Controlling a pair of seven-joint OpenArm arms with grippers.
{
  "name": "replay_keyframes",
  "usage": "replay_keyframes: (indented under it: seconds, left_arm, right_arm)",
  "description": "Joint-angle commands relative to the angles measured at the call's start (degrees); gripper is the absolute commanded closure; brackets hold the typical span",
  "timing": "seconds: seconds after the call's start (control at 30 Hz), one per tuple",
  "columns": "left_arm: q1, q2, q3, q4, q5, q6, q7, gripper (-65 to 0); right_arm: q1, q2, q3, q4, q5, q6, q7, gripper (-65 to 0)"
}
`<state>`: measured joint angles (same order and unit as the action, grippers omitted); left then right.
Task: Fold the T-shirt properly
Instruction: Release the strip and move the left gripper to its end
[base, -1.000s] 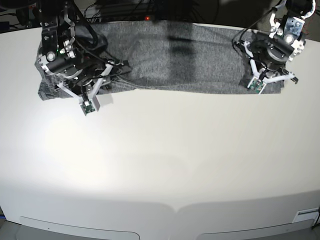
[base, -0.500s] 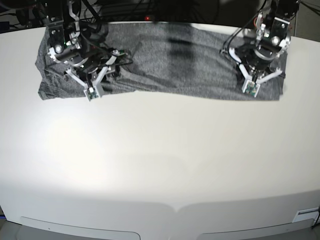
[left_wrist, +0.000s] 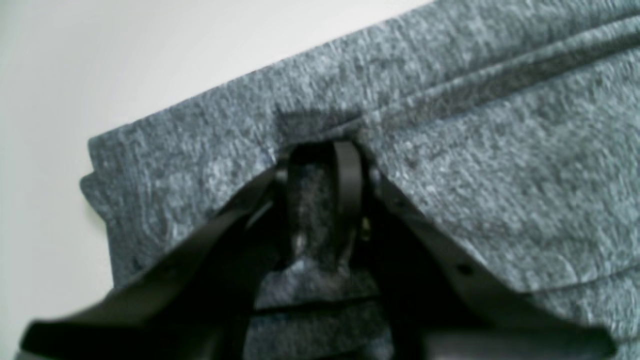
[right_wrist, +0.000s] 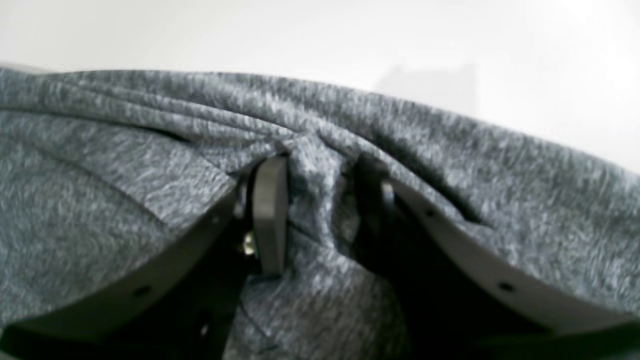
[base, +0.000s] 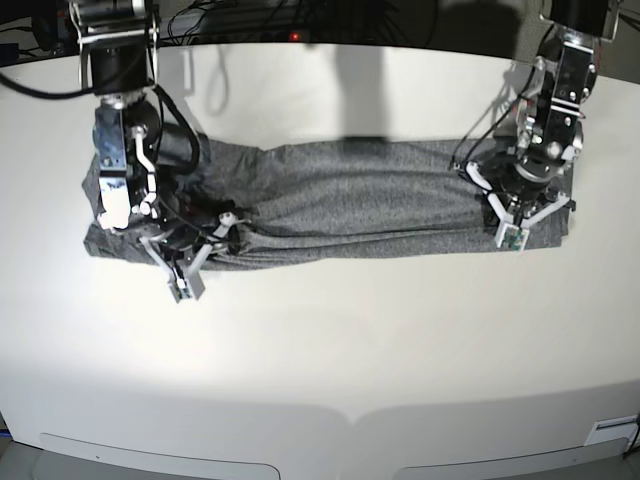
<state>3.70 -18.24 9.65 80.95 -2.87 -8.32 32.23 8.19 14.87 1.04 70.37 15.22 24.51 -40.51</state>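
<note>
Heather-grey knit T-shirt (base: 350, 205), bunched lengthwise on white table (base: 320, 350); left gripper (left_wrist: 320, 165) and right gripper (right_wrist: 312, 200) each clamped on a fold.

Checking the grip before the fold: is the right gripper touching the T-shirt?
Touching. The right wrist view shows the right gripper shut on a bunched ridge of the T-shirt, cloth pinched between both fingers.

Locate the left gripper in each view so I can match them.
Base: left gripper, right side, on the T-shirt's right end.
Left wrist: bottom centre, shut on a cloth pinch.
Right wrist: not in it.
Shared landmark: the grey T-shirt on the white table.
</note>
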Motion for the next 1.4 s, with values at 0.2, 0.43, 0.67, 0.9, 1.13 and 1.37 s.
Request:
replay_keyframes:
  seconds: [0.2,0.43,0.67,0.9,1.13,1.37]
  left_arm:
    - [-3.9,-0.5,0.1,-1.5,0.9,-0.2,12.2,-11.9]
    - [-3.4,-0.5,0.1,-1.5,0.9,-0.2,12.9,-11.9]
    - [-3.3,-0.5,0.1,-1.5,0.9,-0.2,13.0,-11.9]
    - [-2.8,-0.7,0.1,-1.5,0.9,-0.2,13.1,-11.9]
    - [-2.6,-0.7,0.1,-1.5,0.9,-0.2,13.2,-11.9]
    - [-2.6,-0.7,0.1,-1.5,0.9,-0.2,13.4,-11.9]
  right_arm:
    - [6.5,0.5,0.1,-1.3,-2.7,-1.4,-3.5,-23.0]
    - [8.3,0.5,0.1,6.3,4.6,4.0,-6.7,-23.0]
    - [8.0,0.5,0.1,17.6,9.4,4.7,-14.0,-23.0]
    - [1.5,0.5,0.1,18.7,-2.9,6.9,-10.3,-23.0]
    - [-4.0,0.5,0.1,18.7,-4.3,6.7,-9.2,-23.0]
    - [-5.4,0.8,0.1,21.2,-2.3,10.6,-18.6,-22.9]
